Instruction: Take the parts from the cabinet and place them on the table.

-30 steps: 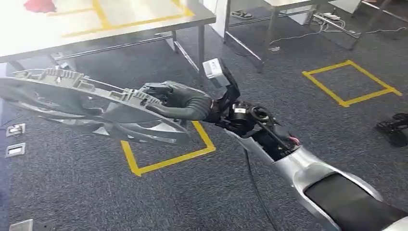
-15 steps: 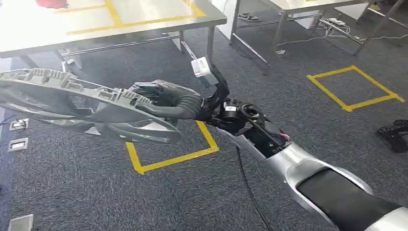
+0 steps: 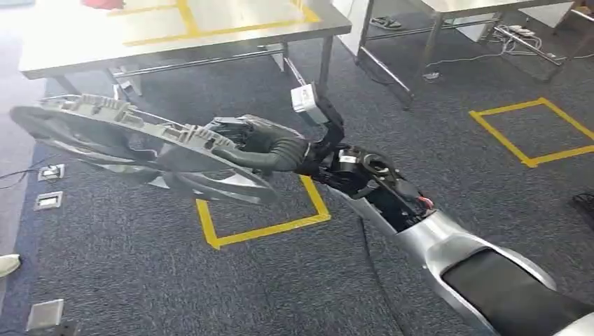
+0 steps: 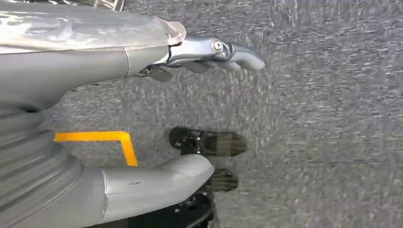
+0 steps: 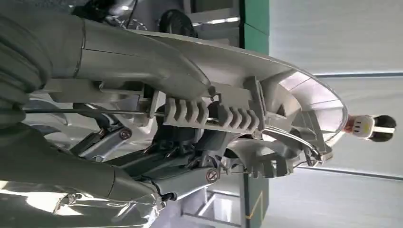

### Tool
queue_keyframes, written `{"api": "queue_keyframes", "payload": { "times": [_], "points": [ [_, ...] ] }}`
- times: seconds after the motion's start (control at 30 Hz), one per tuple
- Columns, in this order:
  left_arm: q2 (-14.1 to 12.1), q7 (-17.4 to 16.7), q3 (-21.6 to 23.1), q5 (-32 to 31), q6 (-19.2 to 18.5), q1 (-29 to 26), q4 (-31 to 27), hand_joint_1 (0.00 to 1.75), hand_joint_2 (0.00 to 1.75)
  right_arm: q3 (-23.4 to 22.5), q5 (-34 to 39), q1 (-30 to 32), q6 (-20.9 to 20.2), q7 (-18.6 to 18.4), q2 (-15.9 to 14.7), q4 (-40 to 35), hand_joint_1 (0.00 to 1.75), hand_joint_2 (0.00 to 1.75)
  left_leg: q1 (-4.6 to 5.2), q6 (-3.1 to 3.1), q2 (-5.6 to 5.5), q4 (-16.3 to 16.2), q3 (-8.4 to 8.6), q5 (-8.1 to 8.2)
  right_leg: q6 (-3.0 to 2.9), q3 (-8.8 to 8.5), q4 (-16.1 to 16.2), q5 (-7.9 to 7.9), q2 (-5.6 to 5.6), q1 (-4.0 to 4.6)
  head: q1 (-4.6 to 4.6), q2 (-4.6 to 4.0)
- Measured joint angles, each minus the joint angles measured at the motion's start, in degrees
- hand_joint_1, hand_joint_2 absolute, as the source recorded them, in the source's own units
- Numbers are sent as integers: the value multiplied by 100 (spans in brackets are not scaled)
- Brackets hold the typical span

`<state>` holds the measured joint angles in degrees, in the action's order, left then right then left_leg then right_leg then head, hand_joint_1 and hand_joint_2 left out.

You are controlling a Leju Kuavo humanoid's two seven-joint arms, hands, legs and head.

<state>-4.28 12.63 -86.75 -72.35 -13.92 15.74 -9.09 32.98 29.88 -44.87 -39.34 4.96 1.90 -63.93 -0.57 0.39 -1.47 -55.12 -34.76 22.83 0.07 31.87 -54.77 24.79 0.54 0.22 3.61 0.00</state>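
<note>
My right hand (image 3: 263, 145) grips a large grey plastic part (image 3: 133, 143), a round, spoked cover, and holds it out level above the carpet. In the right wrist view the thumb and fingers of my right hand (image 5: 119, 66) clamp the part's toothed rim (image 5: 214, 114). The steel table (image 3: 210, 24) with yellow tape lines stands beyond the part. My left hand (image 4: 157, 114) hangs over the floor with its fingers (image 4: 228, 52) apart and nothing in it.
A yellow tape square (image 3: 263, 217) marks the carpet under the part, another yellow square (image 3: 536, 129) lies to the right. A second table (image 3: 434, 7) with cables beneath stands at the back right. Floor sockets (image 3: 49, 199) and a shoe (image 3: 7, 264) sit at the left.
The whole picture has shifted right, so the camera has moved. My right hand keeps its grip on the grey part, held the same way.
</note>
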Motion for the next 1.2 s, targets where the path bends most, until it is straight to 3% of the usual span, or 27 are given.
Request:
{"api": "queue_keyframes", "payload": {
  "times": [0.37,1.2],
  "points": [
    [0,0,0,0,2,2,0,0,175,0,-15,-8,-2,-13,0,9,175,175,0,-73,0,73,36,-33,-38,-2,-2,3,-2,-1,-119,0],
    [0,-83,0,0,-50,3,0,0,175,0,-29,-15,-13,28,0,35,175,175,12,-75,-1,72,36,-29,-39,-13,17,3,-4,-12,-171,0]
  ]
}}
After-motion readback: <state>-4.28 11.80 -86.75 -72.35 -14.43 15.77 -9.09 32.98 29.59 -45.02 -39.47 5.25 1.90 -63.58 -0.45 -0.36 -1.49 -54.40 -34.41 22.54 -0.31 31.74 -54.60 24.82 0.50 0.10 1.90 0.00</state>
